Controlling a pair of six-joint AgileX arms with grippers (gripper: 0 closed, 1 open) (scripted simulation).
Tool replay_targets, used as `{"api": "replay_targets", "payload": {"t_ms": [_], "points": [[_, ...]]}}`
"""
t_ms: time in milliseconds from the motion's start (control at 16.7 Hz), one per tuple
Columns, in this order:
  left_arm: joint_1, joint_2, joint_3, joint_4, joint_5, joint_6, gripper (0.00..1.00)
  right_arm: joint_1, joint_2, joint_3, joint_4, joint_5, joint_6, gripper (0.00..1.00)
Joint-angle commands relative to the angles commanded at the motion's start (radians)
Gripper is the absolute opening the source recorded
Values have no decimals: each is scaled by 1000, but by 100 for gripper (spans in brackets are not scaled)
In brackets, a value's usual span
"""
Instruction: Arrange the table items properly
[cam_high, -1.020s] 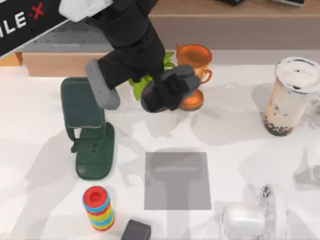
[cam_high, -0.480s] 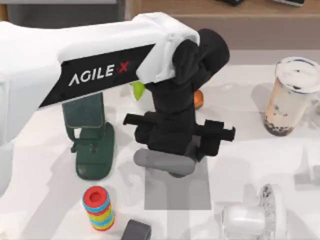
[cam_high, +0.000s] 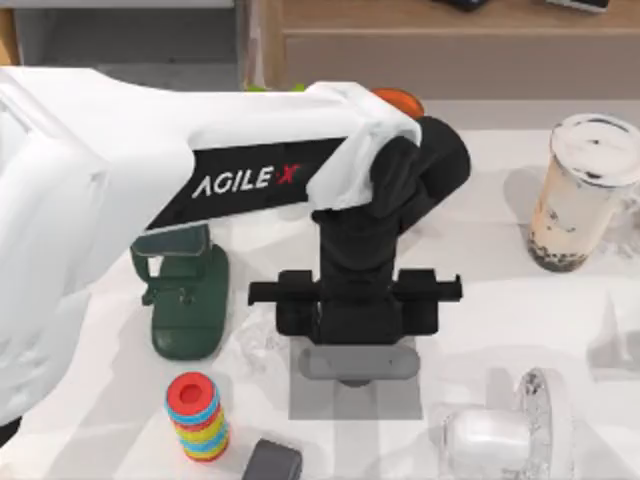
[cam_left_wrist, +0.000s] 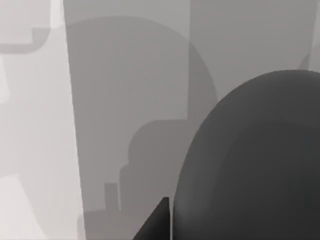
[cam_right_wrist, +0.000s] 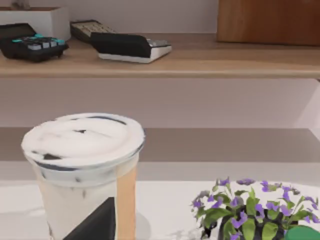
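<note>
- My left gripper (cam_high: 358, 362) hung low over the grey mat (cam_high: 400, 400), clamped on the dark grey mouse (cam_left_wrist: 250, 160), which sat between its fingers just above the mat.
- The milk-tea cup (cam_high: 583, 190) stood upright at the table's far right.
- The green phone stand (cam_high: 185, 300) stood left of the mat.

A glossy white counter (cam_high: 480, 290) with soft grey shadows spreads under even, diffuse light, and a flat grey rectangular mat (cam_high: 355, 395) lies on it near the front middle. Behind the counter runs a long light-brown wooden shelf (cam_right_wrist: 200, 60) against a pale mauve wall (cam_right_wrist: 150, 12), with a darker brown wooden panel (cam_right_wrist: 267, 20) standing on the shelf.
</note>
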Motion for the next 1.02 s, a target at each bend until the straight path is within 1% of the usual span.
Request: {"api": "replay_targets", "payload": {"t_ms": [840,1020], "points": [[0,13,-20,34,0,0,0,0,0,0,0,0,0,100],[0,13,-20,34,0,0,23,0,0,0,0,0,0,100]]}}
